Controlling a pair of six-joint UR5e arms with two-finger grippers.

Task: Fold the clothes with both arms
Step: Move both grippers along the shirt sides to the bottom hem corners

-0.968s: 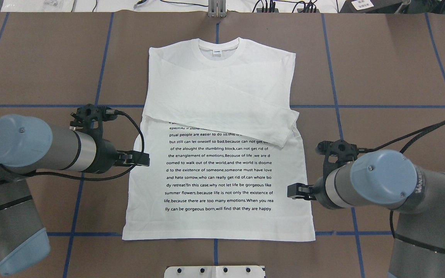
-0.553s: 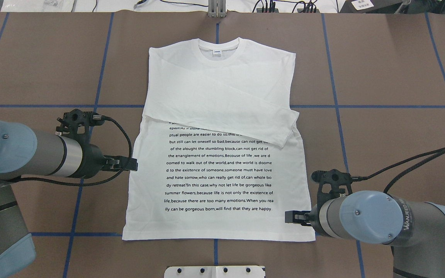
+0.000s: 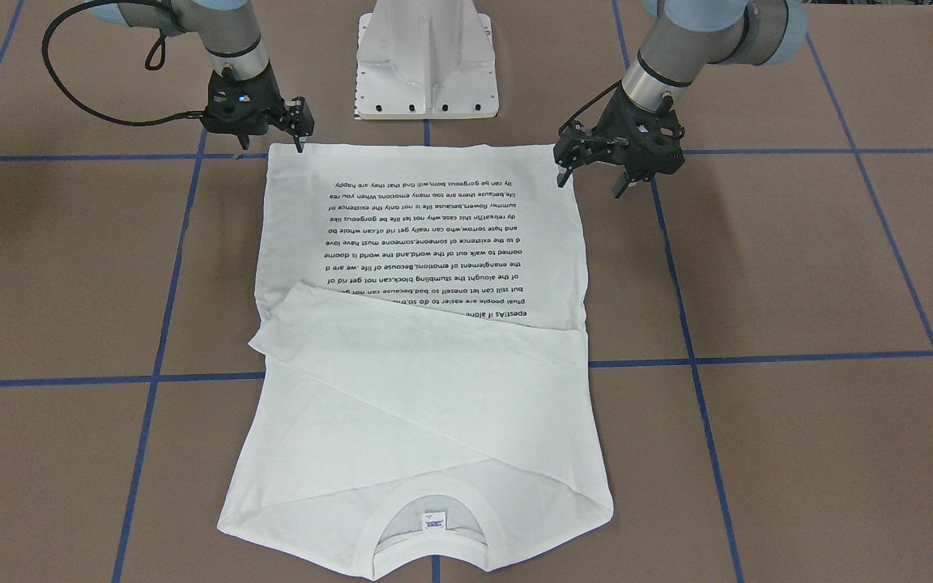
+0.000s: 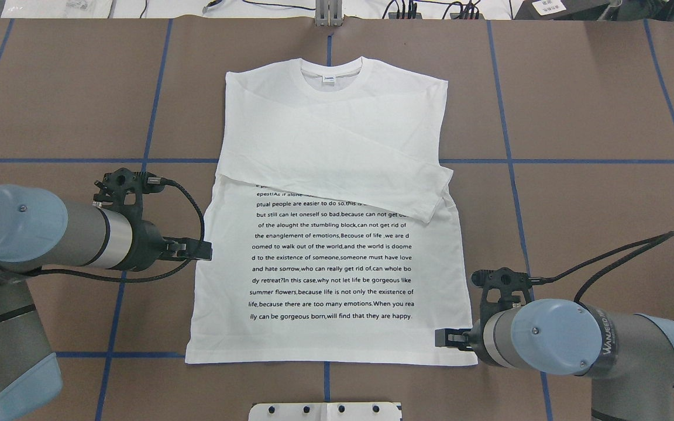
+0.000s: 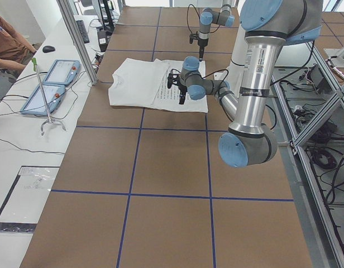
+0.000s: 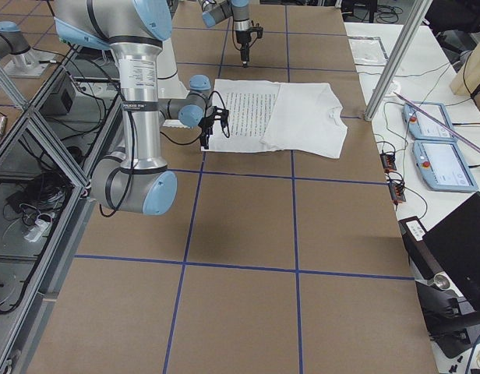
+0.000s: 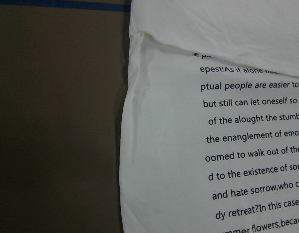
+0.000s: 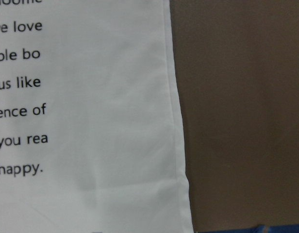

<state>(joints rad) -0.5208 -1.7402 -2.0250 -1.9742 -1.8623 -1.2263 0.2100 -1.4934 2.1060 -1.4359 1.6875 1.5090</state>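
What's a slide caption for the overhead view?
White printed shirt lies flat, sleeves folded across the chest; left gripper at its side edge, right gripper by its hem corner.

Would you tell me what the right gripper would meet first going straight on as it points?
Pointing down, the right gripper would likely meet the shirt near its hem corner; depth is unclear.

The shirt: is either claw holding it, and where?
Nothing is held. The shirt lies flat; the left gripper and right gripper stand open at its side edges, gripping no cloth.
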